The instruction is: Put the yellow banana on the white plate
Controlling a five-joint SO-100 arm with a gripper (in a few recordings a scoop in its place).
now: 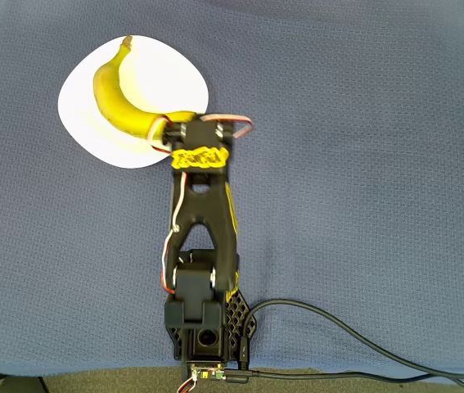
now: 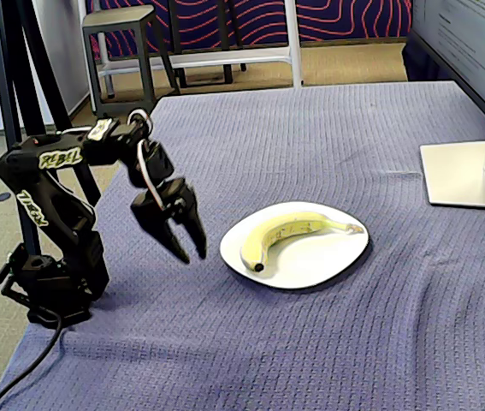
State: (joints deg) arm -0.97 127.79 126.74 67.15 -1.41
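A blue-grey woven cloth (image 2: 328,128) covers the table. On it lies the glossy white rounded-square plate (image 2: 328,261), and the curved yellow banana (image 2: 289,235) rests on the plate. The black gripper (image 2: 189,248) hangs just beside the plate, jaws slightly apart, holding nothing. A monitor's grey base (image 2: 469,175) stands well apart from the plate.

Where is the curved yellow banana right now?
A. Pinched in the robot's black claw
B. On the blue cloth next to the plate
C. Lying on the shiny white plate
C. The curved yellow banana lies on the shiny white plate, and in the fixed view the black gripper hangs beside the plate with nothing between its fingers.
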